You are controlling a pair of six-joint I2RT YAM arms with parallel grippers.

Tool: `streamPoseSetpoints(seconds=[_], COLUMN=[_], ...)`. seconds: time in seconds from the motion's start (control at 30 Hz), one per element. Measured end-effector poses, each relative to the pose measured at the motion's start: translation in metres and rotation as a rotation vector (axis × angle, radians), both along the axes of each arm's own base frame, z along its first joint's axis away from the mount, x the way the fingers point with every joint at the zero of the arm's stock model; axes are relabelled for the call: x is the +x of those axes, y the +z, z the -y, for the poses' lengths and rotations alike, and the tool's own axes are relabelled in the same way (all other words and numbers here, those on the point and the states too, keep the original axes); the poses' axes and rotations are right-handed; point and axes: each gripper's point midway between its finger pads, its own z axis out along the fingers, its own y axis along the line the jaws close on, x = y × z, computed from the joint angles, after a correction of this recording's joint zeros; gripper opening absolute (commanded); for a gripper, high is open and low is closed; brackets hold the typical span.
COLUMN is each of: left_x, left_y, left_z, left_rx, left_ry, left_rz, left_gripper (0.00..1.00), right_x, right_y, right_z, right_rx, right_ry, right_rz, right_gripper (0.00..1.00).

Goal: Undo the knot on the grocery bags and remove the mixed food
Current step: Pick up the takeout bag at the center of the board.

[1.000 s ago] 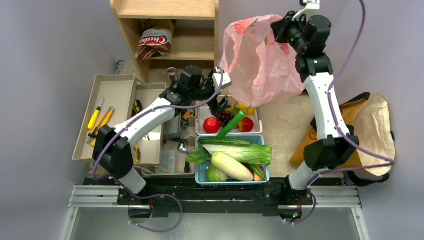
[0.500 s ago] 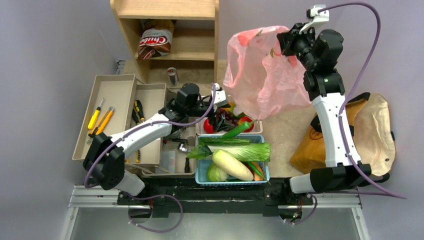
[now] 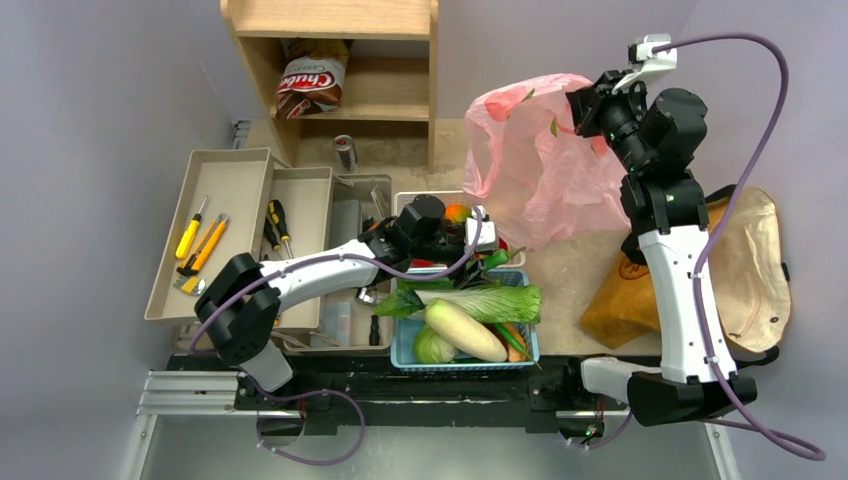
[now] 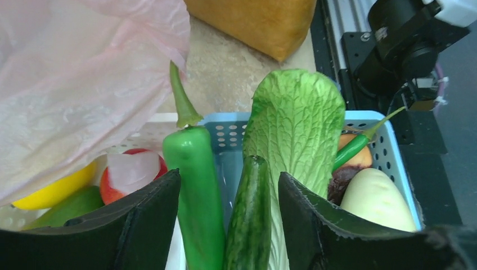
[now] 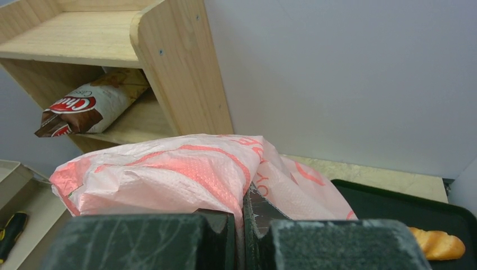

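**A:** Cucumber (image 4: 250,225): where did it lie, and which way did it point?

**B:** It lay between the fingers of the left gripper (image 4: 229,179). Its long axis ran straight away from the wrist camera, toward the napa cabbage (image 4: 298,129) in the blue basket (image 4: 388,152). A green pepper (image 4: 197,191) lay alongside it, nearly parallel, with its stem pointing away toward the pink bag (image 4: 84,73).

**A:** Were the jaws on them?

**B:** They stood apart, one on each side of the pair. Whether they pressed, I could not tell.

**A:** And the other arm?

**B:** The right gripper (image 5: 239,214) was clamped tight on a fold of the pink bag. It held the bag up over the far side of the table (image 3: 565,260), to the right of the wooden shelf (image 3: 330,70). The daikon (image 3: 465,330) lay slantwise in the basket, from far-left to near-right.
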Motion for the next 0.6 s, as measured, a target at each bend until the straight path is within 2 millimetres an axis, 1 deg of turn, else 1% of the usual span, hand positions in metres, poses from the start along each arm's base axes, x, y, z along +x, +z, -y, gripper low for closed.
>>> streamPoseSetpoints(seconds=[0.07, 0.2, 0.33, 0.43, 0.47, 0.57, 0.6], left_x=[0.0, 0.01, 0.02, 0.026, 0.027, 0.028, 0.028], left_y=[-0.013, -0.026, -0.027, -0.026, -0.026, -0.02, -0.02], left_z=[0.004, 0.005, 0.004, 0.004, 0.005, 0.011, 0.013], left_rx=[0.03, 0.06, 0.066, 0.073, 0.072, 0.063, 0.063], left_ry=[0.023, 0.08, 0.136, 0.175, 0.179, 0.164, 0.155], left_rz=[-0.02, -0.041, -0.025, -0.015, -0.014, -0.01, -0.01], left_gripper=[0.57, 0.49, 0.48, 0.45, 0.47, 0.61, 0.62], right_x=[-0.005, -0.015, -0.028, -0.037, -0.039, -0.045, -0.046], right_y=[0.0, -0.008, -0.019, -0.023, -0.023, -0.026, -0.027], right_z=[0.001, 0.005, 0.007, 0.009, 0.01, 0.014, 0.015], right_rx=[-0.004, -0.017, -0.028, -0.034, -0.037, -0.047, -0.049], right_ry=[-0.004, -0.017, -0.021, -0.027, -0.031, -0.051, -0.055], right_rz=[0.0, -0.025, -0.058, -0.072, -0.073, -0.081, -0.084], right_gripper=[0.0, 0.0, 0.0, 0.0, 0.0, 0.0, 0.0])
